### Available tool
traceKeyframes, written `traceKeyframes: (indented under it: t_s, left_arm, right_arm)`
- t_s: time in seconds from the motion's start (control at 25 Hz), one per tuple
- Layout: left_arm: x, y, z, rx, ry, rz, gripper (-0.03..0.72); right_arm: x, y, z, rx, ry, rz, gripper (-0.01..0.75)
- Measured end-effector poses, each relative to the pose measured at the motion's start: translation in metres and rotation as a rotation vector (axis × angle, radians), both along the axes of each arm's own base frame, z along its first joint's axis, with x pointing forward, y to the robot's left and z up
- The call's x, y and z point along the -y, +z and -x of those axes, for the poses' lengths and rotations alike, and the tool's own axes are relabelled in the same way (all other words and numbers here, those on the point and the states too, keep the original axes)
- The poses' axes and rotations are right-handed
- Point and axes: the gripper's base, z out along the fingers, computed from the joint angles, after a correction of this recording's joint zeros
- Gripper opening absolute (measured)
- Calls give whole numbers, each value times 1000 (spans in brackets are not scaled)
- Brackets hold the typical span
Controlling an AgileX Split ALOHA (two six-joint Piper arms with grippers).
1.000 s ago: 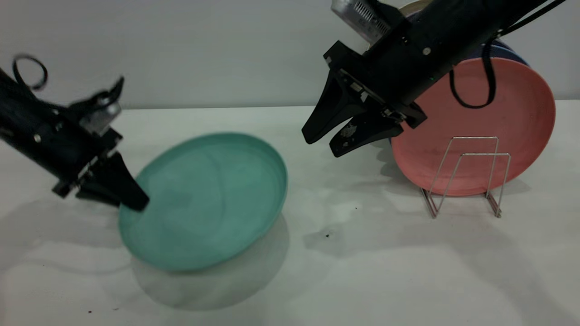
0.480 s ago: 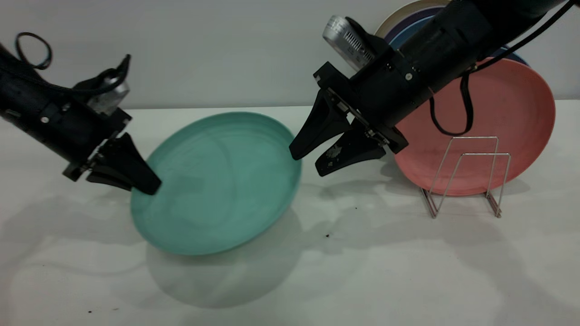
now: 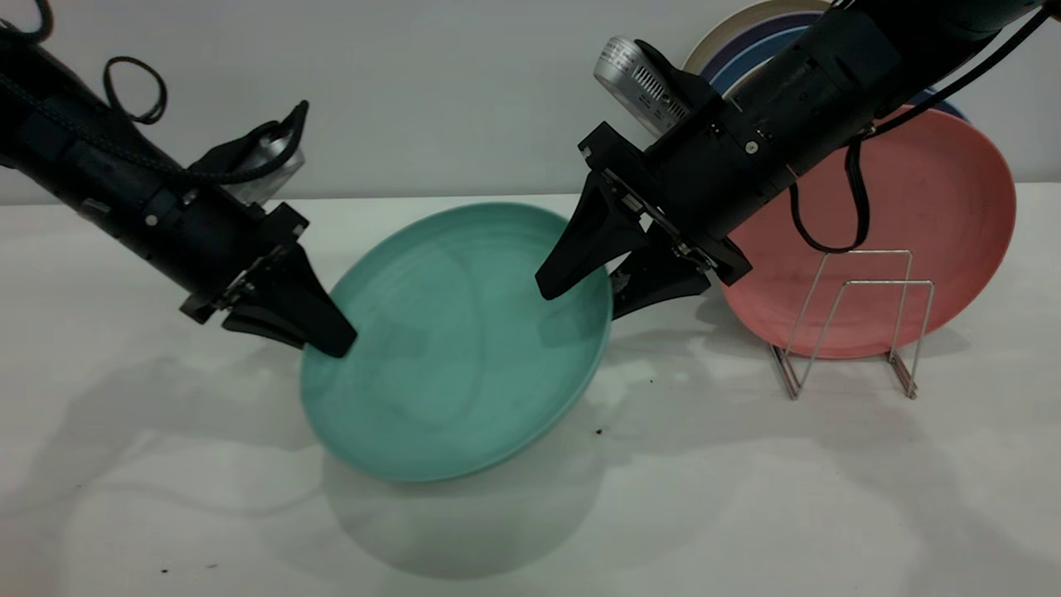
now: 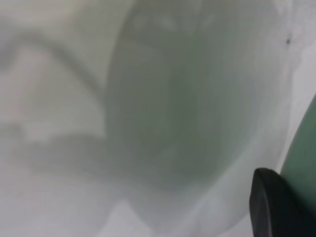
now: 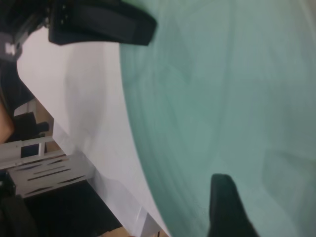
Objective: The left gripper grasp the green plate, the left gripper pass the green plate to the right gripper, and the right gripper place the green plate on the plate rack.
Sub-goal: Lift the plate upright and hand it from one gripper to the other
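- The green plate [image 3: 456, 344] is held tilted above the white table [image 3: 746, 497], between the two arms, left of the plate rack [image 3: 854, 319].
- The left tool [image 3: 319, 332] is closed on the left edge of the green plate; one finger is seen on its upper face.
- The right tool [image 3: 593, 286] is open around the right edge of the plate: one finger lies over the upper face and the other behind the rim. It cannot be told if they already touch.
- The step in hand is judged to be the passing of the plate. Next, the right tool must be closed firmly on the rim, and only then should the left tool be opened.
- In the right wrist view, the left tool [image 5: 101, 24] is seen far off at the opposite rim, which the left wrist view does not give.
- A pink plate [image 3: 912, 232] already stands in the rack, only shown by the exterior view.
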Motion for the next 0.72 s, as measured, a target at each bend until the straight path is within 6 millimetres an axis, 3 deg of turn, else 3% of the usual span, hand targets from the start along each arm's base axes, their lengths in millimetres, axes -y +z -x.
traceKeyframes:
  t_s: [0.12, 0.28, 0.4, 0.52, 0.72]
  left_arm:
    - [5, 1, 1, -2, -8, 13, 18]
    - [7, 2, 2, -18, -13, 38, 30]
    - [8, 3, 2, -19, -12, 41, 66]
    - [12, 4, 3, -39, -6, 62, 173]
    - [17, 8, 4, -59, 0, 108, 489]
  right_arm:
    - [0, 0, 0, 2, -2, 1, 342]
    - [1, -1, -1, 12, -7, 10, 131]
    - [1, -2, -2, 30, -6, 23, 117]
    - [1, -2, -3, 42, 0, 20, 102]
    - [0, -1, -3, 82, 30, 10, 92]
